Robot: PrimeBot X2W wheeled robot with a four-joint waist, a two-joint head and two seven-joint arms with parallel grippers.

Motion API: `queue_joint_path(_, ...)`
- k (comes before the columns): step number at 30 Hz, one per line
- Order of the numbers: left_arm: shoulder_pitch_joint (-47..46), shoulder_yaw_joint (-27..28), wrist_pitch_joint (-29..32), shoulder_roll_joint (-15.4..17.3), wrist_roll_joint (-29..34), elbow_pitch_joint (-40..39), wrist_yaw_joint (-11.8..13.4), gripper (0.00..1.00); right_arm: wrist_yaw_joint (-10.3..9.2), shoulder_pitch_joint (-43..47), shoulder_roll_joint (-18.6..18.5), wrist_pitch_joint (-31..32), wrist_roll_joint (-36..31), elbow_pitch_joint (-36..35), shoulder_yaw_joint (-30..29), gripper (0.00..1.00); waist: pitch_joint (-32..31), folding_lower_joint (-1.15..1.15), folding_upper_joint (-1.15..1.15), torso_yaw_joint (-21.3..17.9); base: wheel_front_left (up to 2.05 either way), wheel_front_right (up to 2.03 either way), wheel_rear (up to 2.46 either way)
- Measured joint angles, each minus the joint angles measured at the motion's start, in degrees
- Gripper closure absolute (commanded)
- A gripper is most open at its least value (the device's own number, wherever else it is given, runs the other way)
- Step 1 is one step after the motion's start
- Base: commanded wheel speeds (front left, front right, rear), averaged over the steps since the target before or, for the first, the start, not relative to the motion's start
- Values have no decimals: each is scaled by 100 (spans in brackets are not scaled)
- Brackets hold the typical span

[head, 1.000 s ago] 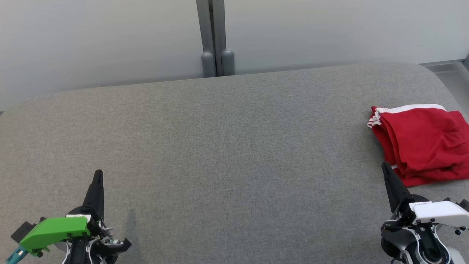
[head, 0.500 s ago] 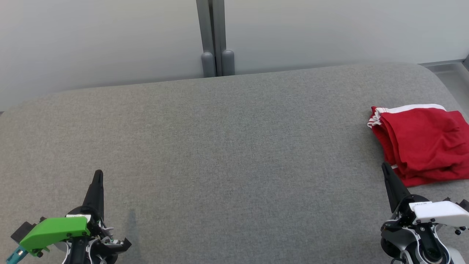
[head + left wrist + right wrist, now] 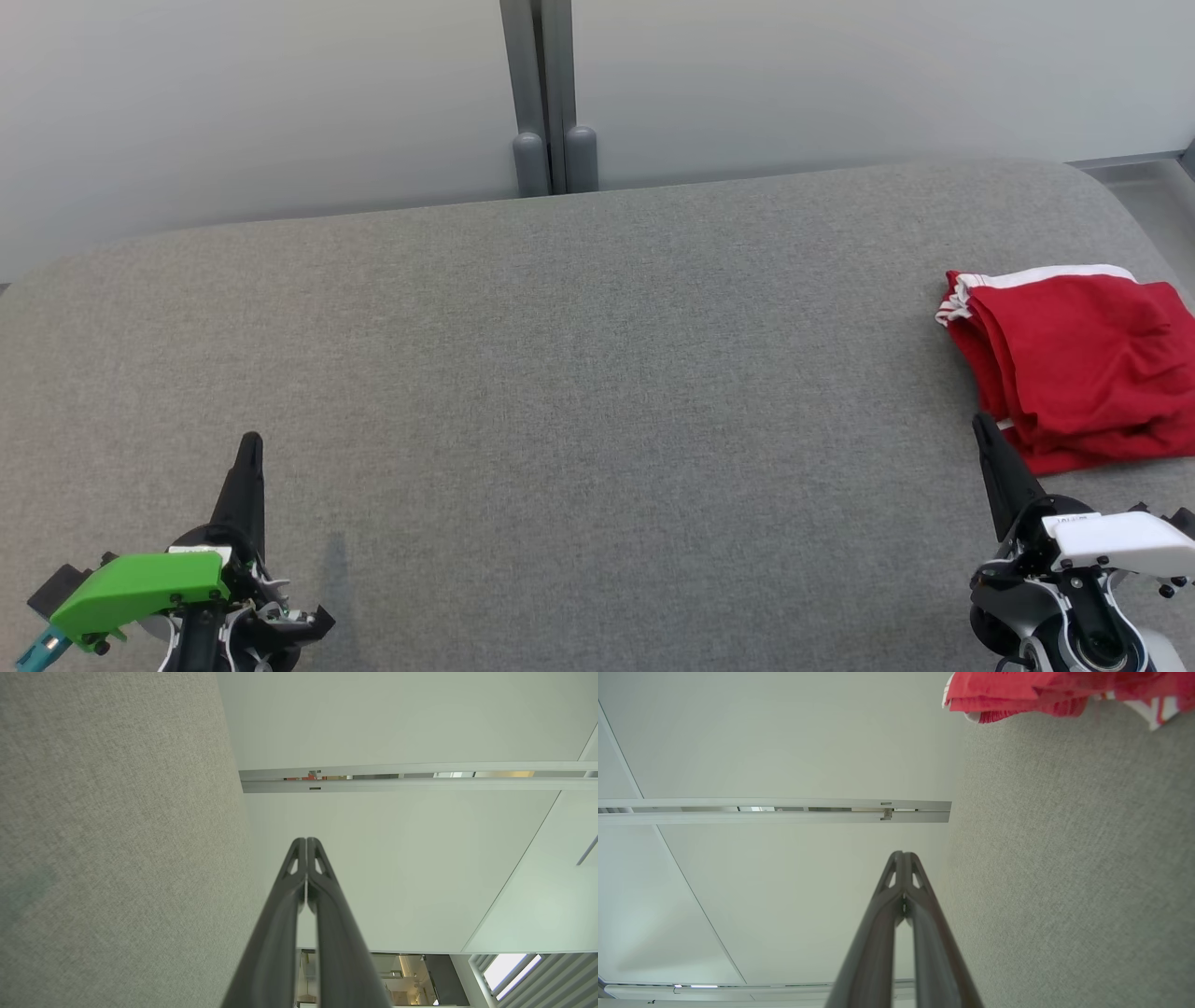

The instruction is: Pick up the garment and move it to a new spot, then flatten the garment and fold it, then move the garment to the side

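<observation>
At your far left, the left gripper [image 3: 250,441], with a green plastic cover [image 3: 140,583] at its wrist, sits low over the grey woven fabric surface [image 3: 597,373]. Its two long dark fingers are pressed together along their length, clenched on nothing. In its wrist view the fingertips meet in a single line, with grey fabric along one side of them and a pale wall panel [image 3: 397,868] beyond.

Ahead of that gripper and off towards the other arm, a grey metal post [image 3: 546,93] with two rounded stubs at its foot rises against the wall, behind the far edge of the surface.

At your right, the right gripper [image 3: 978,422], white-cased at the wrist, is likewise squeezed tight and empty, its fingers pointing away from you. The red garment with white trim [image 3: 1074,364] lies folded in a loose stack on the fabric, just ahead of that gripper's tip and to its outer side. It is near the tip but not touched by it — the right wrist view shows bare grey fabric between the fingertips and the nearest red fold. The garment's white-striped edge faces away from the gripper, and its far side runs off the right edge of the head view.
</observation>
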Motion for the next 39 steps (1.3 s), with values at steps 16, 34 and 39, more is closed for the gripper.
queue_joint_path(16, 0, 1, 0, 0, 0, 0, 0, 100, 0, 0, 0, 0, 0, 0, 0, 100, 0, 0, 0, 0, 0, 0, 0)
queue_joint_path(34, 0, 1, 0, 0, 1, 0, 0, 100, 0, 0, 0, 0, 0, 0, 0, 100, 0, 0, 0, 0, 0, 0, 0)
queue_joint_path(39, 0, 1, 0, 0, 0, 0, 0, 100, 0, 0, 0, 0, 0, 0, 0, 100, 0, 0, 0, 0, 0, 0, 0)
